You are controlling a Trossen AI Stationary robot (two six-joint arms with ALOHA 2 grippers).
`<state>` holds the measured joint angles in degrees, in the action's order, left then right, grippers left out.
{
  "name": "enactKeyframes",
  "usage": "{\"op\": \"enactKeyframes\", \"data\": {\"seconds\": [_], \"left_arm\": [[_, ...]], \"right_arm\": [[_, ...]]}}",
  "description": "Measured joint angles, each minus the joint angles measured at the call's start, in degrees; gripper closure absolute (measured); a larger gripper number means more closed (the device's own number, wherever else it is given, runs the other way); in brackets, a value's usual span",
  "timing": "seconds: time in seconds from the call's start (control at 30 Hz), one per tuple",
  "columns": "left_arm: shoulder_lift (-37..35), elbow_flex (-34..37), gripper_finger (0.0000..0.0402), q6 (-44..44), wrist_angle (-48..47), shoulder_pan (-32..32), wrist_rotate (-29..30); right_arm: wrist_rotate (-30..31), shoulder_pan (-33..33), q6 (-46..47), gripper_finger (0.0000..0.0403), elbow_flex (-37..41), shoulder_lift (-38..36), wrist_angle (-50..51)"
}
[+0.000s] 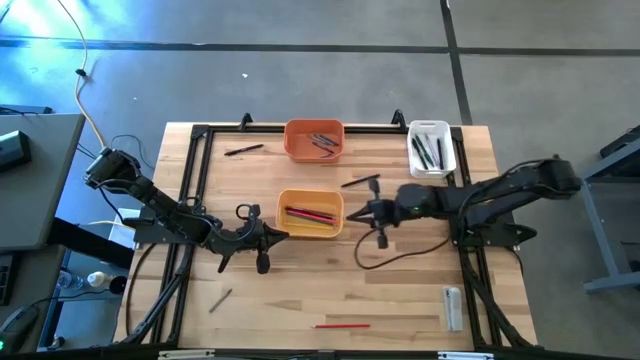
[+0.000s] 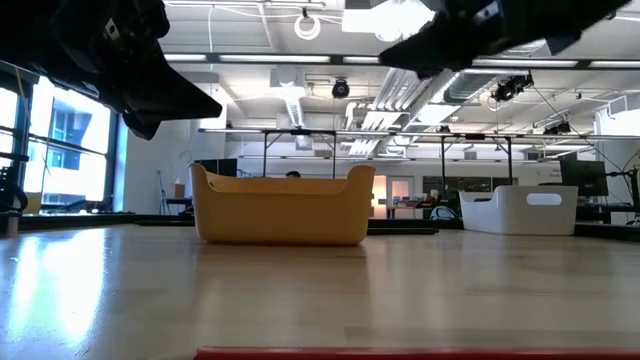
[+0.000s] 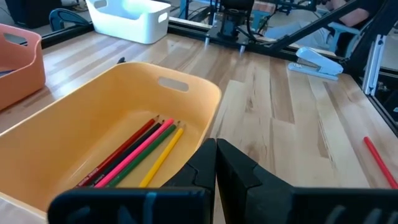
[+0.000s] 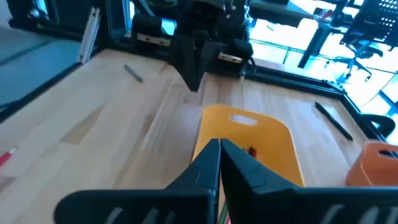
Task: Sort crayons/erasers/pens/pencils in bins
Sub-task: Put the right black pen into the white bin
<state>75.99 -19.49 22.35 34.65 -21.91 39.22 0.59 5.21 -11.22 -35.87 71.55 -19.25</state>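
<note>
Both claws flank the yellow-orange bin [image 1: 310, 213], fingers pressed together and empty; the black pen [image 1: 361, 182] lies just beyond the right claw [image 1: 372, 212], long axis slanting across its reach; the left claw [image 1: 262, 236] sits farther off, so it's the right arm's call.

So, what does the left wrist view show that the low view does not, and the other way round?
Only the left wrist view shows inside the yellow-orange bin: colored pencils lie on its floor. It also shows the orange bin, a stapler and a red stick on the table.

Only the low view shows both arms hanging dark overhead, the ceiling lights, and a red stick at the table's near edge.

Both show the yellow-orange bin, the white bin and the wooden table.
</note>
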Motion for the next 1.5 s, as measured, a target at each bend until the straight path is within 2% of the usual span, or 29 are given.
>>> {"op": "enactKeyframes", "data": {"seconds": [0.07, 0.17, 0.3, 0.43, 0.5, 0.63, 0.7, 0.83, 1.03, 1.2, 1.33, 1.5], "left_arm": [[0.0, 0.0, 0.0401, 0.0, 0.3, 0.02, 0.24], [0.0, 0.0, 0.0401, -0.02, 0.62, 0.15, 0.3], [0.0, 0.0, 0.0401, -0.02, 0.96, 0.15, 0.37], [0.0, 0.0, 0.0401, -0.02, 0.93, 0.15, 0.41], [-0.01, 0.0, 0.0401, -0.02, 0.74, 0.15, 0.41], [0.0, 0.0, 0.0401, -0.02, 0.72, 0.15, 0.41], [0.0, 0.0, 0.0401, -0.02, 0.69, 0.15, 0.43], [0.0, 0.0, 0.0401, -0.35, 0.62, 0.15, 0.5], [0.0, 0.0, 0.0401, -0.46, 0.68, 0.15, 0.52], [0.0, 0.0, 0.0401, -0.46, 0.28, 0.15, 0.5], [0.0, 0.0, 0.0401, -0.46, 0.05, 0.15, 0.5], [0.02, 0.0, 0.0401, -0.46, -0.22, 0.15, 0.5]], "right_arm": [[-0.54, -0.53, 0.72, 0.0399, 4.05, -2.18, -3.15], [0.69, -2.07, 0.84, 0.0399, 6.98, -4.27, -2.6], [6.27, -6.4, 1.31, 0.0399, 6.44, -4.6, 6.41], [6.26, -12.38, 0.54, 0.0399, 3.39, -2.81, 16.2], [4.93, -16.03, -0.52, 0.0399, 1.86, -1.2, 21.13], [-3.66, -23.19, -4.66, 0.0398, -0.55, 2.25, 27.86], [-5.32, -25.94, -6.42, 0.0396, -2.08, 4.43, 30.35], [-5.25, -29.84, -9.75, 0.0376, -6.62, 10.13, 35.91], [-5.26, -32.68, -13.25, 0.0315, -14.53, 20.4, 44.04], [-1.29, -34.09, -14.78, 0.0275, -19.86, 27.7, 45.56], [-1.66, -35.19, -15.36, 0.0268, -22.74, 30.99, 46.1], [-3.1, -36.35, -16.96, 0.0281, -23.45, 32.79, 47.11]]}}
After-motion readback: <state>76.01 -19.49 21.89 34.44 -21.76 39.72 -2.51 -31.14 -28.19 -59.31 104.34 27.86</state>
